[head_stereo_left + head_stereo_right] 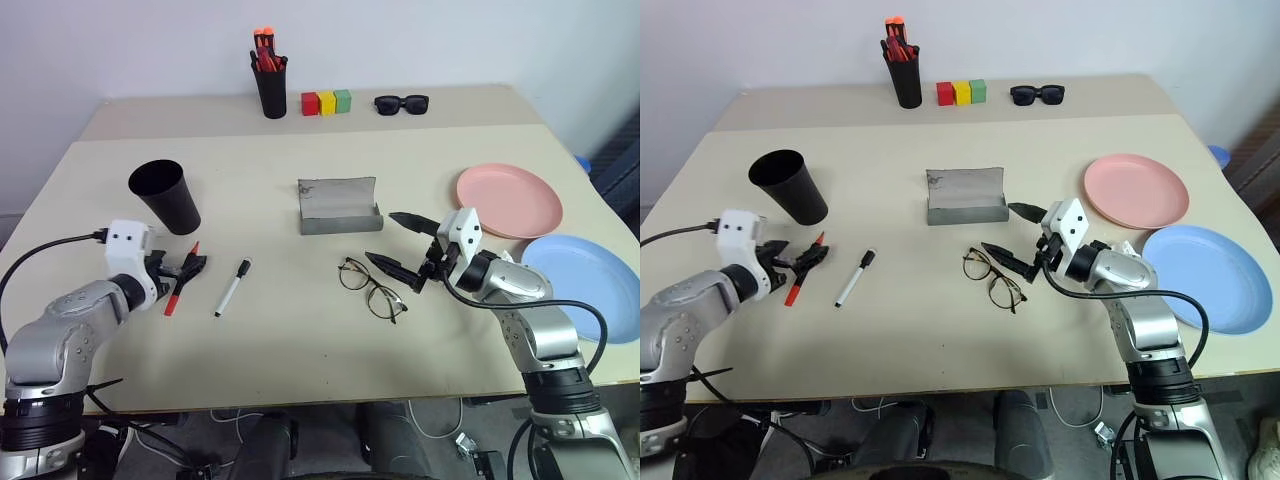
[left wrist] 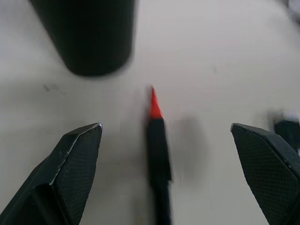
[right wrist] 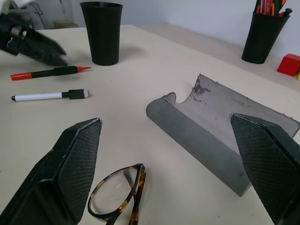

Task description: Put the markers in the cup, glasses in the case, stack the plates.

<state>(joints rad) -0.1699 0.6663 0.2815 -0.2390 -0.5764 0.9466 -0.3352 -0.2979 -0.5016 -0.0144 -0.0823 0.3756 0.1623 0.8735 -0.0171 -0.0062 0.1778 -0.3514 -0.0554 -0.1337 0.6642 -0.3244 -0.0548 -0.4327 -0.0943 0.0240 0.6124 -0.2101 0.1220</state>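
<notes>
The likeliest slip lay with the left gripper [image 1: 187, 266]: the black marker with the red tip [image 1: 180, 281] was slim, round and lying flat on the table [image 1: 300, 330], so fingers closing unevenly or too high could have rolled it aside or pushed it toward the cup [image 1: 165, 196] just beyond its tip, and a nudge there might have toppled the tall, light cup. A similar risk sat on the right, where the thin wire glasses [image 1: 372, 288] could have skidded or twisted under a finger instead of being pinched. The left gripper stood spread wide and held nothing; in the left wrist view the marker ran up between its two fingers, and whether either touched the marker could not be told. The right gripper [image 1: 402, 245] was equally wide and empty, hovering just right of the glasses with the open grey case [image 1: 339, 207] just beyond them. The white marker with the black cap [image 1: 232, 287] lay just right of the red-tipped one. At the far right the pink plate [image 1: 508, 199] and the blue plate [image 1: 588, 287] sat side by side, unstacked, with the pink one farther away.
</notes>
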